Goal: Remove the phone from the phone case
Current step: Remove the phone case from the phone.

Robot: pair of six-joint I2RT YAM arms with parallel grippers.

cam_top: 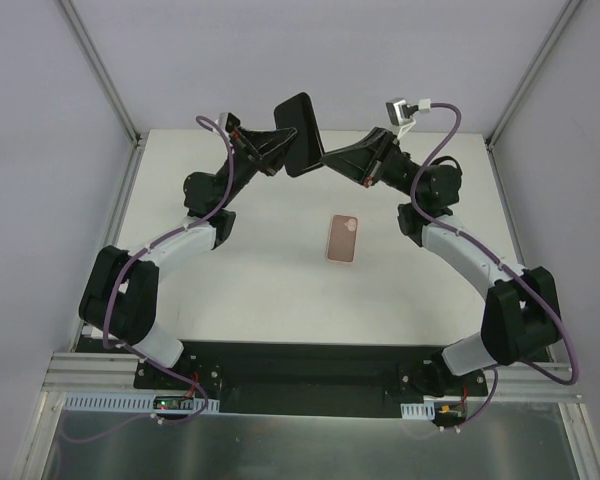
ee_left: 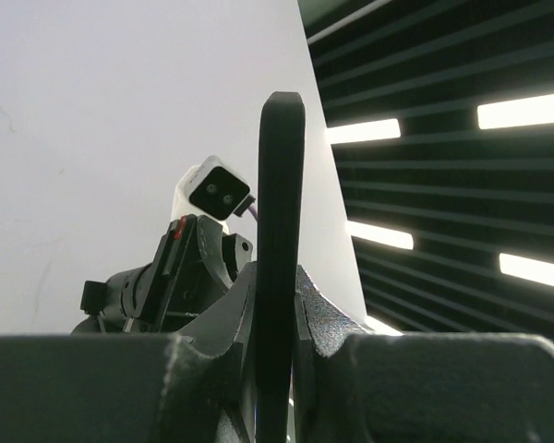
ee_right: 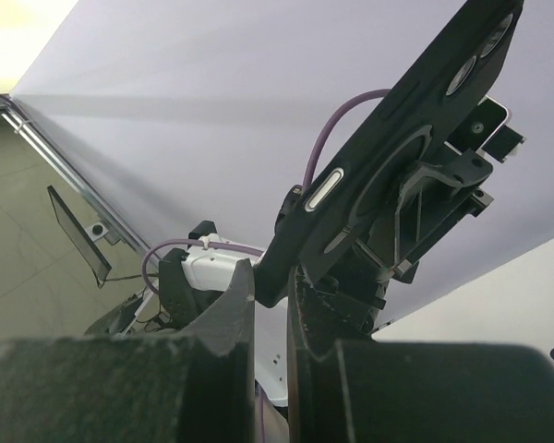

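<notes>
The black phone (cam_top: 302, 133) is held in the air above the back of the table, out of the case. My left gripper (cam_top: 282, 150) is shut on its left side and my right gripper (cam_top: 327, 158) is shut on its lower right corner. From the left wrist the phone (ee_left: 281, 212) shows edge-on, clamped between the jaws of the left gripper (ee_left: 279, 318). From the right wrist the phone (ee_right: 397, 152) shows its back with the camera lenses, and one corner sits in the right gripper (ee_right: 272, 291). The salmon-pink phone case (cam_top: 342, 239) lies flat mid-table with no phone in it.
The white table (cam_top: 260, 280) is boxed in by grey walls with aluminium posts (cam_top: 100, 65) at the back corners. Both arms arch inward over the back half of the table. The right wrist's white camera (ee_left: 217, 191) faces the left wrist.
</notes>
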